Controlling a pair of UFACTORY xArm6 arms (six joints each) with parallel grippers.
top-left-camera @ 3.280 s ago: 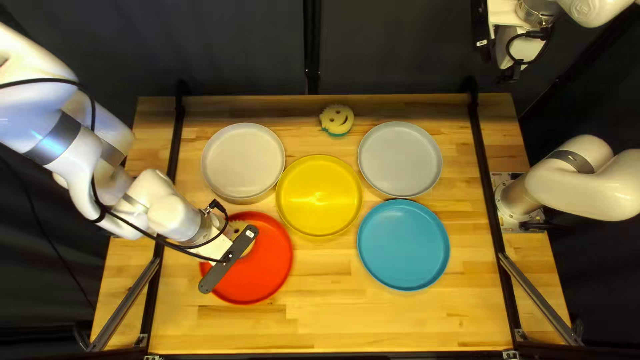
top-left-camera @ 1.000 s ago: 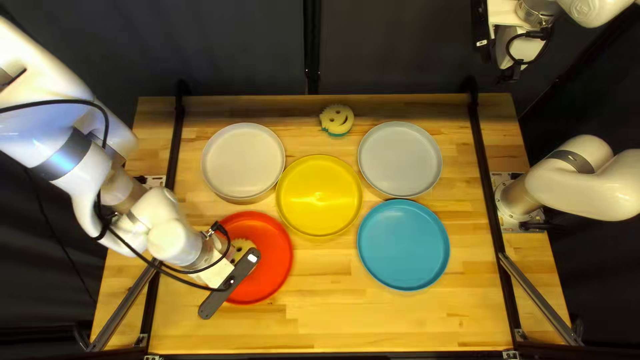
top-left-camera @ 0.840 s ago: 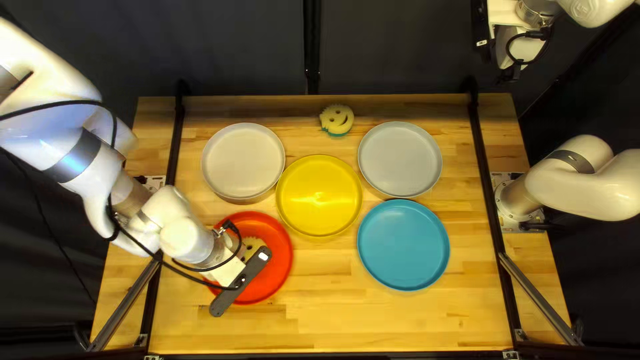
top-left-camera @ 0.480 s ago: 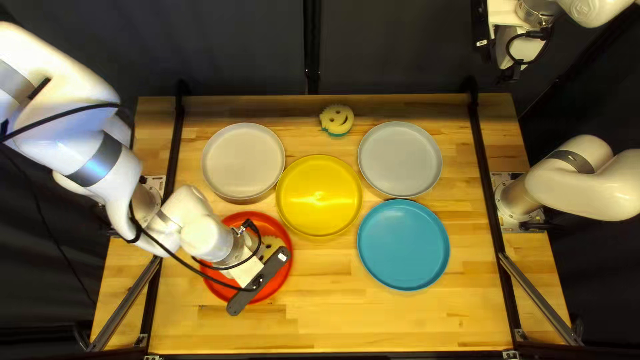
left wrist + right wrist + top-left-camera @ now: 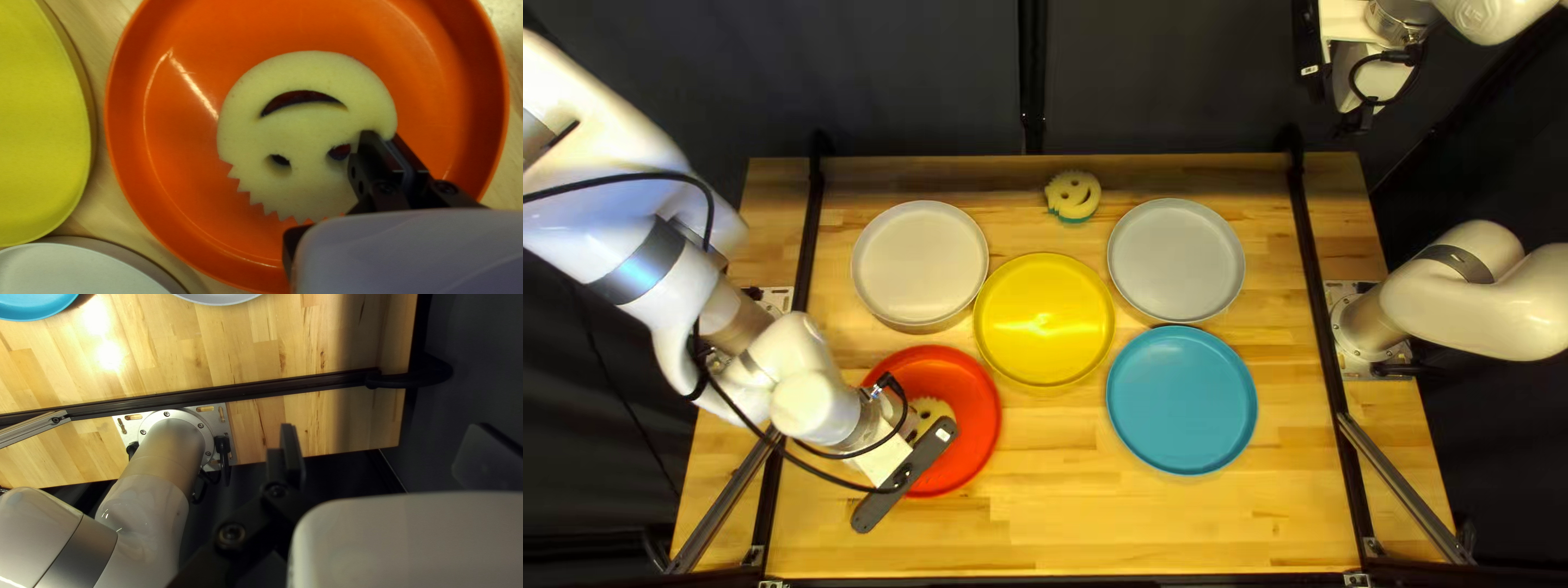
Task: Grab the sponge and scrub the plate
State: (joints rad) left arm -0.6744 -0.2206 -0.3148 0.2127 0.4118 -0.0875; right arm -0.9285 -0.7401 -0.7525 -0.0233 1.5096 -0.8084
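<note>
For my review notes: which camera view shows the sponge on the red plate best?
The left wrist view: most of the sponge shows close up, with smile, eyes and jagged edge. In the top left view, the left arm hides part of it. The right wrist view does not show it.

White rounded arms (image 5: pixel 599 142) | silver-grey bands (image 5: pixel 637 261) | black cable (image 5: pixel 632 174) | metal base flange (image 5: pixel 185 417) — ringed with screws (image 5: pixel 201 426)

Wooden table (image 5: pixel 1176 523), five plates (image 5: pixel 975 425), smiley sponge (image 5: pixel 1067 198).

Left arm (image 5: pixel 801 376) crowds red plate (image 5: pixel 978 408); open room above blue plate (image 5: pixel 1182 400).
</note>
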